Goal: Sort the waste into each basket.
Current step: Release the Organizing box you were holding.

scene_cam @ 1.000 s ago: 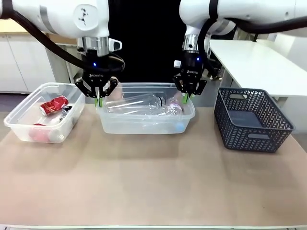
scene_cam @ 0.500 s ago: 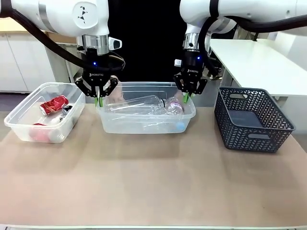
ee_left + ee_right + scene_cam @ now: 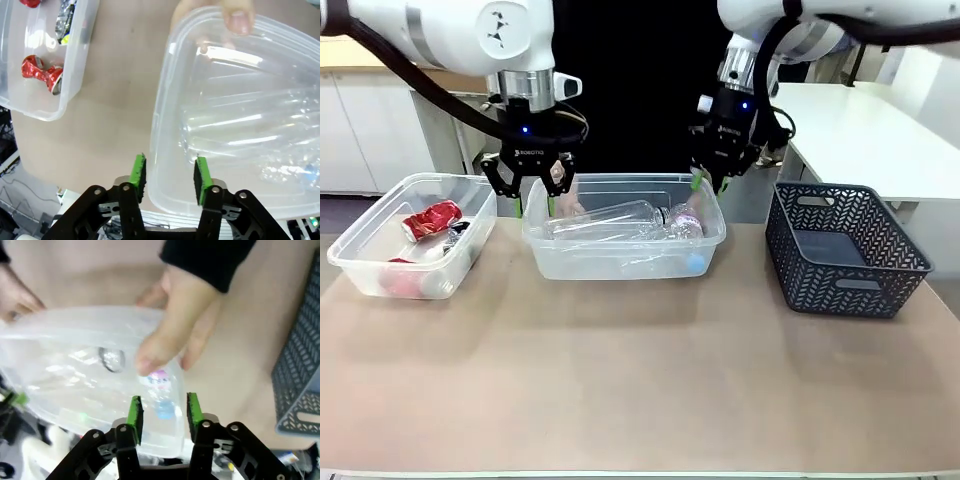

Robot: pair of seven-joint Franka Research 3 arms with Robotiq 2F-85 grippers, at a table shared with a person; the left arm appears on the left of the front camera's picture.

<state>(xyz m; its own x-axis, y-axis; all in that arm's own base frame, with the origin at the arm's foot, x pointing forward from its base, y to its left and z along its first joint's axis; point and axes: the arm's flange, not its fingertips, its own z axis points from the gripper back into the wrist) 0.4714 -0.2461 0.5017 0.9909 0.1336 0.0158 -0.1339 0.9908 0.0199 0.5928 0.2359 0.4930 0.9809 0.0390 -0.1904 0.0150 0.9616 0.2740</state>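
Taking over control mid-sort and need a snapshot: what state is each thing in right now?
Left gripper: open, empty, above the middle tub's rim.
Right gripper: open, empty, above that tub's other end.
Middle tub: upright, holding clear bottles; a person's hand grips its rim.
Left tub: upright, holding a crushed red can.
Dark basket: upright, looks empty.

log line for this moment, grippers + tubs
left gripper: open, empty, above middle tub rim | right gripper: open, empty | middle tub: clear bottles, person's hand on rim | left tub: red cans
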